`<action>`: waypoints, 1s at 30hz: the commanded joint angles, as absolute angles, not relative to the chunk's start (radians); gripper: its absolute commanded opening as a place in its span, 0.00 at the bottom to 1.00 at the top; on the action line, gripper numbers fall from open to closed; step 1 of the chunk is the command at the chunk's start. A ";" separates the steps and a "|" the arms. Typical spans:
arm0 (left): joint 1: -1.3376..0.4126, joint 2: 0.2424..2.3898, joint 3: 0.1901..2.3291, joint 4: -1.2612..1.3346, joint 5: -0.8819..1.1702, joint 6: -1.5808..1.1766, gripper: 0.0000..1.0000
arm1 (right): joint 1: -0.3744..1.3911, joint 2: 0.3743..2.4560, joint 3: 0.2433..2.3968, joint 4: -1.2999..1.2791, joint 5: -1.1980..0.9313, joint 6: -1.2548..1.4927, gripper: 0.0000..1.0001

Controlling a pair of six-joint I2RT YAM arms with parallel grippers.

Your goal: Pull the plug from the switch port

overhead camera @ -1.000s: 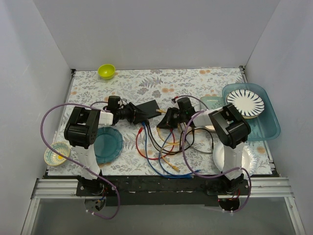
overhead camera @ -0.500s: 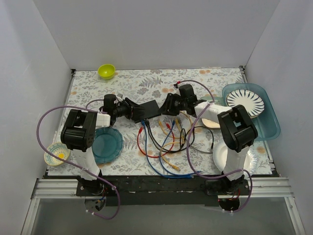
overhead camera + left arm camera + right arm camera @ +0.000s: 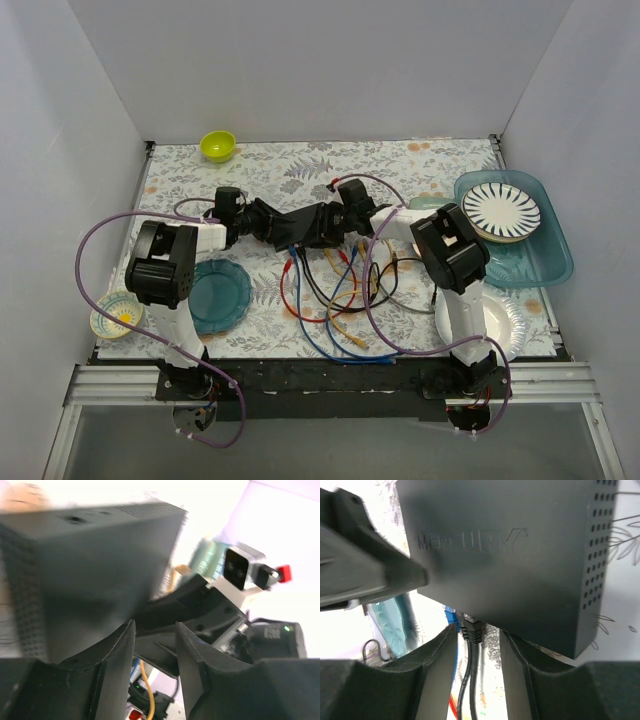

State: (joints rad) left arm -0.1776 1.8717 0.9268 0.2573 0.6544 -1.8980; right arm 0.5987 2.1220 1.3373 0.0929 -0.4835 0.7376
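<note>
Look at the switch in the middle of the flowery table, between your two arms. It is a flat, dark grey box. In the right wrist view its wide face has raised letters on it. One short side has rows of tiny round holes. The box is tilted, not lying flat.

Your left gripper comes in from the left. It is part open against the left end of the switch. In the right wrist view one of its fingers presses on the wide face, just beside the letters.

Your right gripper comes in from the right and sits right at the edge of the box. Its two fingers stand apart and hold nothing. A black plug sits between them, with its top against the edge of the switch. Neither finger touches the plug. A black wire runs down from it.

On the table, just nearer to you than the switch, lies a heap of loose wires. They are red, blue, yellow and black. A teal plate lies to the left of them.
</note>
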 commanded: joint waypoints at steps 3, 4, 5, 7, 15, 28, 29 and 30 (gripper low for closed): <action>-0.169 1.875 0.933 0.072 0.566 -1.836 0.37 | 0.603 2.138 1.364 0.094 -0.497 0.755 0.47; -0.169 1.873 0.933 0.066 0.552 -1.830 0.37 | 0.603 2.143 1.365 0.094 -0.499 0.758 0.47; -0.169 1.871 0.934 0.057 0.546 -1.824 0.37 | 0.603 2.151 1.368 0.097 -0.496 0.759 0.47; -0.169 1.871 0.942 0.032 0.528 -1.812 0.37 | 0.603 2.169 1.376 0.103 -0.497 0.775 0.46; -0.172 1.896 0.976 -0.086 0.486 -1.766 0.36 | 0.604 2.213 1.402 0.115 -0.505 0.810 0.42; -0.170 1.896 0.965 -0.072 0.509 -1.758 0.35 | 0.603 2.224 1.347 0.285 -0.505 0.980 0.38; -0.172 1.893 0.963 -0.071 0.511 -1.758 0.35 | 0.603 2.226 1.341 0.301 -0.500 0.997 0.38; -0.170 1.891 0.960 -0.069 0.509 -1.758 0.35 | 0.603 2.224 1.333 0.334 -0.497 1.027 0.37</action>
